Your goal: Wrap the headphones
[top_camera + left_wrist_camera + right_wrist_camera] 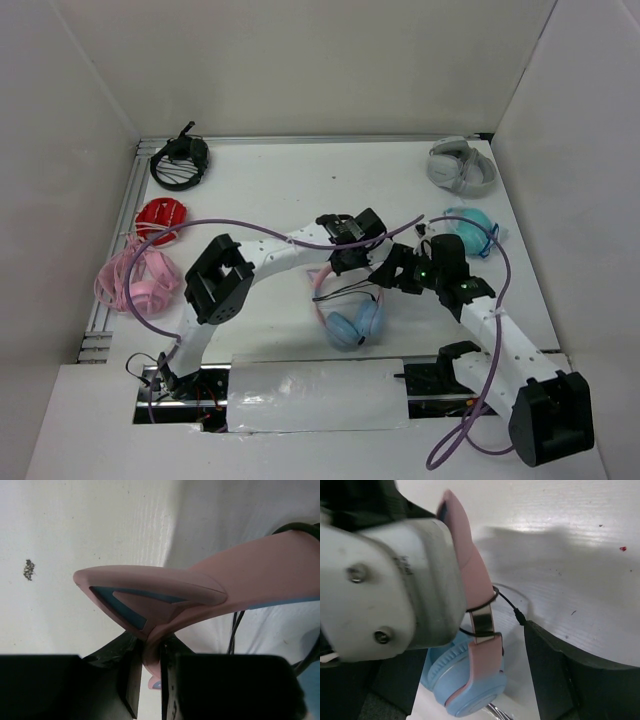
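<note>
- Spanning the whole top view, the white worktop [300, 180] carried everything and was walled on three sides.
- Left arm [270, 258] reached from its base across to mid-worktop. Right arm [490, 320] came in from the right, and the two wrists met near the centre.
- The headphones [352, 322] were at the centre, just in front of both wrists. One light blue ear cup lay low near the front edge, and the pink headband rose up into the left claw.
- Spare sets sat well apart from the centre: pink headphones [135, 280] at the left edge, turquoise headphones [470, 230] on the right, grey headphones [460, 165] in the far right corner, black headphones [180, 162] in the far left corner, and a red item [160, 213] between the black and pink ones.
- Left claw [150, 665] was pressed together on the pink headband right below a cat ear, with the band pinched between both fingers.
- Right claw [385, 272] was spread. One dark finger [555, 675] sat just beside the ear cup, and I couldn't see it gripping anything.
- Black cable [507, 602] looped around the headband slider just above the blue cup. Its run ended close to that right finger, and I couldn't tell whether they touched.
- Small dark speck [29, 569] sat on the worktop, off to the side of the cat ear.
</note>
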Robot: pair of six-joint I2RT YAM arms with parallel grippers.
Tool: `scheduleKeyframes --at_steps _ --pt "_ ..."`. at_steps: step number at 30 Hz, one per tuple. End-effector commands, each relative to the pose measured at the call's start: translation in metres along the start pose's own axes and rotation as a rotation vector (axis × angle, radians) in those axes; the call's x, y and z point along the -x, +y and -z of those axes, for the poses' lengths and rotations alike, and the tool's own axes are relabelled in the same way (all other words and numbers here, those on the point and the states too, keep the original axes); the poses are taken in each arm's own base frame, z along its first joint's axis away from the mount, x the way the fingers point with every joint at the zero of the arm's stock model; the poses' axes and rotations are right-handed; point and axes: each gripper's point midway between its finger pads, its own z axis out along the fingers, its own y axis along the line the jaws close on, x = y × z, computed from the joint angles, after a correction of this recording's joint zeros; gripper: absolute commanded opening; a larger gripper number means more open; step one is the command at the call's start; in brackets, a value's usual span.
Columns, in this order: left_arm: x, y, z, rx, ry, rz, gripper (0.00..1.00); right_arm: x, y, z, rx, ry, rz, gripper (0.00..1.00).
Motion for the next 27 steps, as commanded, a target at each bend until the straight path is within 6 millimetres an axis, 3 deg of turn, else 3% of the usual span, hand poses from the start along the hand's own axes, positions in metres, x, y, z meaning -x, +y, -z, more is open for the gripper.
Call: scheduleKeyframes --at_steps 1,4,13,23,27 --pt "0.017 0.010 0.010 0.046 -0.036 -0.025 0.00 0.000 -0.003 -0.009 0.024 0.013 0.061 0.82" --pt "0.021 0.008 0.014 0.044 -0.051 -0.028 0.00 -0.006 -0.001 -0.018 0.072 0.036 0.053 0.82" --pt "0.034 -0.006 0.019 -0.005 -0.100 -0.052 0.00 -0.001 0.026 -0.034 0.181 -0.013 0.116 0.76" --pt "0.062 -0.001 0.052 -0.021 -0.228 -0.037 0.00 -0.011 0.023 -0.024 0.182 -0.073 0.146 0.72" --pt "0.064 0.001 0.056 -0.017 -0.228 -0.028 0.00 -0.013 0.021 -0.020 0.176 -0.099 0.152 0.59"
